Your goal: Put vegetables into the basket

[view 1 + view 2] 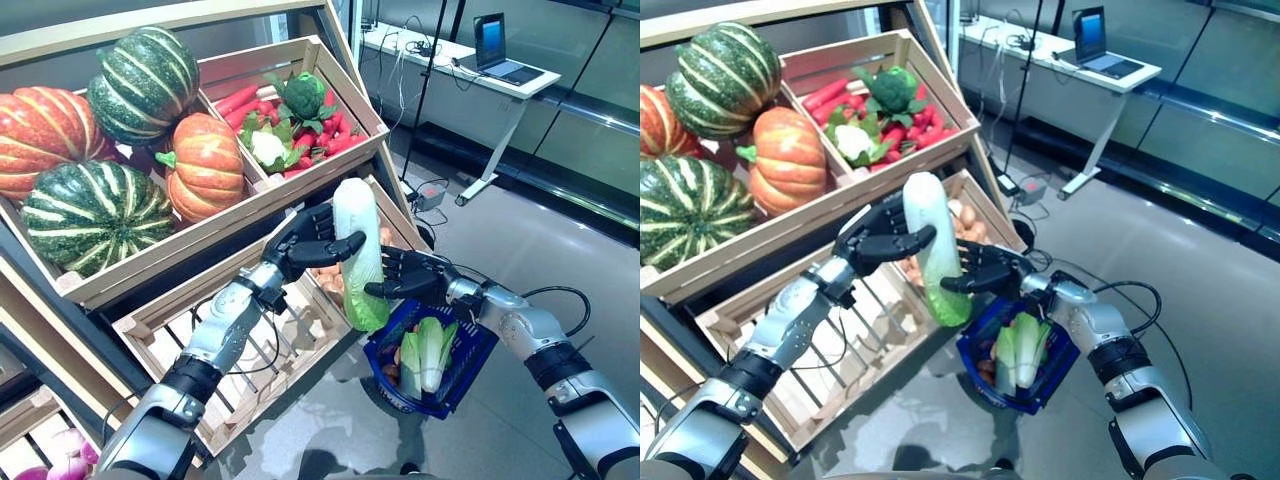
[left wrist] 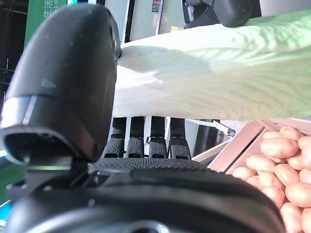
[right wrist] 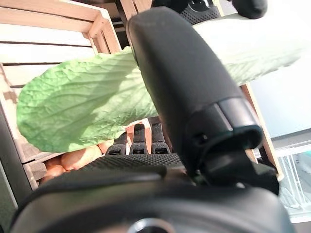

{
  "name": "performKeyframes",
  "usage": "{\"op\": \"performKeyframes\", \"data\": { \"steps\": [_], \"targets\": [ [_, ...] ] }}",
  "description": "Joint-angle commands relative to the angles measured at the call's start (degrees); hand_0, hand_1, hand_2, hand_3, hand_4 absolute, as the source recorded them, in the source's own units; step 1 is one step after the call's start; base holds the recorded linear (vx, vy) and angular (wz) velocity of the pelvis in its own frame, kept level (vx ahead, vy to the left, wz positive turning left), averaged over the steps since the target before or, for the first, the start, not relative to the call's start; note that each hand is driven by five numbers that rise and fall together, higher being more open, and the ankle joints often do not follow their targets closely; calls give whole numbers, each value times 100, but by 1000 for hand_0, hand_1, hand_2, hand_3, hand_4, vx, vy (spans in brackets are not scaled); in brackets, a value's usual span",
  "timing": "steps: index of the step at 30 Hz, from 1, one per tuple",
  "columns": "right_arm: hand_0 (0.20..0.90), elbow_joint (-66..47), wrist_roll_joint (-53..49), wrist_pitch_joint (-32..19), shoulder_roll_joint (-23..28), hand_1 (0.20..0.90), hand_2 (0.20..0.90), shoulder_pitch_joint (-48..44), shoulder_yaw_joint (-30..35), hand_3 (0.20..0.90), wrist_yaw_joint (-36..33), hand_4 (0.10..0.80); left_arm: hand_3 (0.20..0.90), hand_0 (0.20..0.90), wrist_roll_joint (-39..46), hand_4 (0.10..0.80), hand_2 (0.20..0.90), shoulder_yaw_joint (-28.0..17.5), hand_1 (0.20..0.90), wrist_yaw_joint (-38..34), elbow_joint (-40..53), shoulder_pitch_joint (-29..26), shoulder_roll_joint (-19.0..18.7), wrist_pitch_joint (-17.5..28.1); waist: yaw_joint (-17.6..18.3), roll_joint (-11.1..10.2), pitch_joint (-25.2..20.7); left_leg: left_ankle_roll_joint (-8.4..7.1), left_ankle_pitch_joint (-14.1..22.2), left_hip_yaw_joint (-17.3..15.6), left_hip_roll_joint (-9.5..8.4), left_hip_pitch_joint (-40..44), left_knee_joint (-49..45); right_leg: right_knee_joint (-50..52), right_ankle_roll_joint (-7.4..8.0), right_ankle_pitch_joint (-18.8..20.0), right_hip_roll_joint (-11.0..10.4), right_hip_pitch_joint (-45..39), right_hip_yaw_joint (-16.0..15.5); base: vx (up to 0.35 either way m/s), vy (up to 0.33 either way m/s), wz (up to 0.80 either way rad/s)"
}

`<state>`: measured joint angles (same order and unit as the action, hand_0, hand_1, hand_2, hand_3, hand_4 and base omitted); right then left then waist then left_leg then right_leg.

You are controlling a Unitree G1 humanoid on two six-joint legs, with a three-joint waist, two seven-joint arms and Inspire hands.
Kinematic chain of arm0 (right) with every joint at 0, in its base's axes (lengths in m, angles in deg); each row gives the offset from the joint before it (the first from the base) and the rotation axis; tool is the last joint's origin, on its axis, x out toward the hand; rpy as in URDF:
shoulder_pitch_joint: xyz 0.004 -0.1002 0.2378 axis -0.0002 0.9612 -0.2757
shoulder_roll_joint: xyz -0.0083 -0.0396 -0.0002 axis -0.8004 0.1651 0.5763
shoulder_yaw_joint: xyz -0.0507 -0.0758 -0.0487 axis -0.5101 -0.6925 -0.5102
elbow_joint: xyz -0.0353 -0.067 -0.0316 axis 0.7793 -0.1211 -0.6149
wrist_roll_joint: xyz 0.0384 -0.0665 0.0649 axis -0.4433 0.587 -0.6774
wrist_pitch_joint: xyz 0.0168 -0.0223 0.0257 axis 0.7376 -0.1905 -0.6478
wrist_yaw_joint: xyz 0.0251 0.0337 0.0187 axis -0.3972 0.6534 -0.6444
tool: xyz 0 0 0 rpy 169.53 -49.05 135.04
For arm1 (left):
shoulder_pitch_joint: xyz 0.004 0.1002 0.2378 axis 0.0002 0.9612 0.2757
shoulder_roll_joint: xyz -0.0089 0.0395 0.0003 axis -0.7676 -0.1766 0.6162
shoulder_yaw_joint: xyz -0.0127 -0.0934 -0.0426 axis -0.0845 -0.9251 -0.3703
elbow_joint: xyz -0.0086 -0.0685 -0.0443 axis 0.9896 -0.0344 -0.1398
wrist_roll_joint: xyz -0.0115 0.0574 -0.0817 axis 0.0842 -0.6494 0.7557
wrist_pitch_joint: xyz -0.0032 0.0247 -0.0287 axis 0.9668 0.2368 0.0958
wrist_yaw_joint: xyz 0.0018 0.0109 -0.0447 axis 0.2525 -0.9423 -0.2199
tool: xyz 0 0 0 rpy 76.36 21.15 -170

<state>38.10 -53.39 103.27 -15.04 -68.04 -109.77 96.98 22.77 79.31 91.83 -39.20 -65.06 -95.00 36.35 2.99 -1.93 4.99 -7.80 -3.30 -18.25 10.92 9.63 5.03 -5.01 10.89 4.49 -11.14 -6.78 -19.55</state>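
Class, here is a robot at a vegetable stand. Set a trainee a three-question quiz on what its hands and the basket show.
1. True or false: both the left hand and the right hand grip the napa cabbage.
2. The blue basket already holds: A) a pumpkin B) another cabbage C) nothing.
3. Fill in: the held cabbage's leafy end points ____, just above the basket's rim.

Key: 1 false; 2 B; 3 down.
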Motion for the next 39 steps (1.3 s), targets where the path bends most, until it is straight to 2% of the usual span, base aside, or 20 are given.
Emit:
{"op": "performKeyframes", "data": {
  "steps": [1, 8, 18, 19, 20, 21, 27, 36, 37, 38, 39],
  "targets": [
    [900, -109, -579, 2, -175, 900, 900, -643, -130, 900, 755, 800, 300, 300, 457, 400, 300, 210, 300, 467, 647, -480, 180, 363, -219, -81, -461, 24, 96, -72, 54, -59, -45, 1, -166, 17, -27, -67, 27, 0, 0, 0],
    [900, 481, -461, 235, -162, 900, 900, -941, -339, 900, 1178, 800, 300, 300, 869, 400, 300, 388, 300, 835, 585, -536, 363, 333, -250, -114, -508, 30, 101, -66, 50, -3, -12, 1, -175, 24, -18, -82, 67, 13, 13, 6],
    [900, 949, -713, 345, -638, 900, 900, -1182, -327, 900, 938, 800, 300, 300, 1148, 400, 300, 668, 300, 1002, 843, -464, 894, 176, -322, -109, -528, 42, 115, -25, 50, 29, -4, 1, -209, 15, 7, -108, 123, 0, 0, 0],
    [714, 979, -750, 332, -683, 714, 714, -1205, -314, 714, 868, 676, 300, 300, 1166, 400, 300, 696, 300, 1009, 862, -452, 932, 171, -326, -106, -532, 43, 119, -17, 50, 31, -3, 1, -211, 11, 8, -112, 129, 0, 0, 0],
    [467, 1001, -792, 319, -703, 467, 467, -1223, -302, 467, 822, 511, 300, 300, 1189, 400, 300, 722, 300, 1004, 892, -448, 946, 159, -332, -105, -532, 43, 121, -6, 49, 33, -3, 1, -209, 12, 8, -118, 129, 0, 0, 0],
    [300, 1018, -854, 292, -727, 300, 300, -1234, -290, 300, 764, 400, 300, 300, 1193, 400, 300, 746, 300, 1001, 927, -432, 970, 152, -335, -104, -533, 42, 126, 1, 50, 38, -3, 1, -206, 10, 8, -126, 131, 0, 0, 0],
    [300, 1085, -1016, 253, -810, 300, 300, -1209, -203, 300, 606, 400, 300, 300, 1174, 400, 300, 829, 300, 986, 1014, -402, 961, 130, -338, -93, -538, 36, 127, 21, 53, 33, -3, 1, -188, 33, -13, -125, 133, 5, 0, 1],
    [300, 1172, -1079, 114, -673, 300, 300, -1044, -39, 300, 448, 400, 300, 300, 1196, 400, 300, 766, 300, 837, 1073, -405, 824, 38, -297, -82, -541, 47, 134, -6, 45, 32, -3, 1, -174, 51, -29, -92, 168, 3, 0, 1],
    [300, 1169, -1085, 106, -669, 300, 300, -1029, -23, 300, 420, 400, 429, 429, 1179, 486, 429, 754, 429, 826, 1076, -396, 822, 8, -293, -82, -540, 47, 136, -9, 46, 33, -3, 1, -173, 52, -29, -89, 171, 0, 0, 0],
    [300, 1160, -1094, 113, -658, 300, 300, -1006, 1, 300, 390, 400, 900, 900, 1147, 800, 900, 736, 900, 778, 1081, -382, 820, -34, -284, -81, -538, 51, 138, -15, 42, 37, -3, 1, -173, 55, -27, -85, 181, 0, 0, 0],
    [300, 1135, -1106, 131, -624, 300, 300, -966, 29, 300, 331, 400, 900, 900, 1114, 800, 900, 715, 900, 722, 1086, -366, 803, -67, -274, -80, -534, 53, 138, -19, 39, 42, -3, 1, -172, 58, -26, -83, 192, 0, 0, 0]
  ]
}}
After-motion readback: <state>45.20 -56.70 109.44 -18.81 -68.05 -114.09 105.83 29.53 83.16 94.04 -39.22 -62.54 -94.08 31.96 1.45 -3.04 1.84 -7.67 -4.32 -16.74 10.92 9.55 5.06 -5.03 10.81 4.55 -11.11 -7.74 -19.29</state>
